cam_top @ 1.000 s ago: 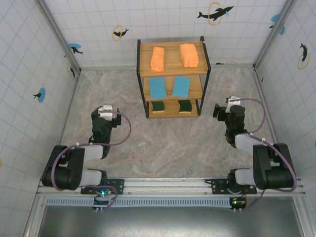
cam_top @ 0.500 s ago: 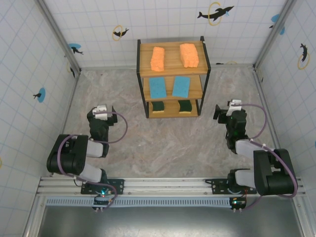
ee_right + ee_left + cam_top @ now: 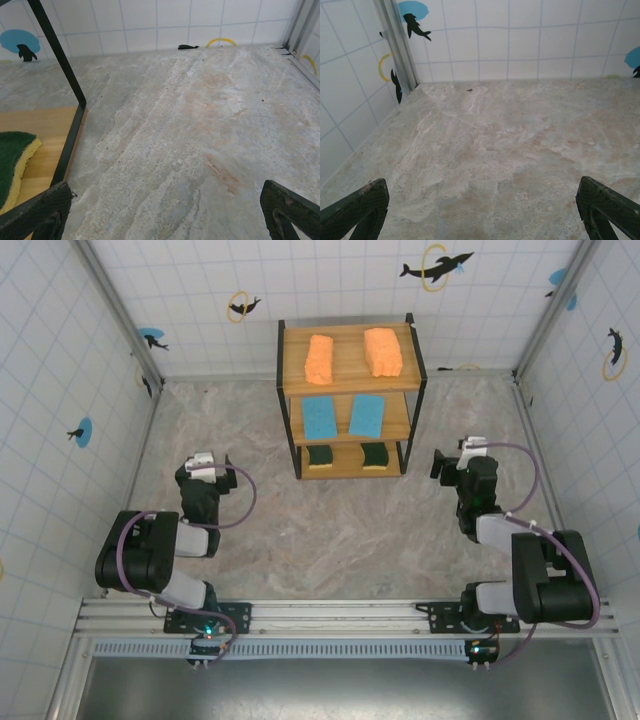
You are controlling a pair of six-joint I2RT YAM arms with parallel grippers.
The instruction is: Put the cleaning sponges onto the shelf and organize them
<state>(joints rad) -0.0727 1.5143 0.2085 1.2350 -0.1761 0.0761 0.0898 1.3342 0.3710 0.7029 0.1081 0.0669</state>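
Top external, shelf, orange sponges lengthwise near-to-far

Bare marbled surface lies open on both flanks and in front of the shelf, the lone obstacle (its black frame post stands just ahead-left of the right end effector). Tiled walls hem the sides and back.

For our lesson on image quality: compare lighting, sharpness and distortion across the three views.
Top external: even, soft light, no glare, the shelf sharp, side walls splaying outward. Left wrist: marbled table crisp, the dark tool fingertips a little soft at the bottom corners. Right wrist: diffuse light, the green sponge cropped by the left edge.
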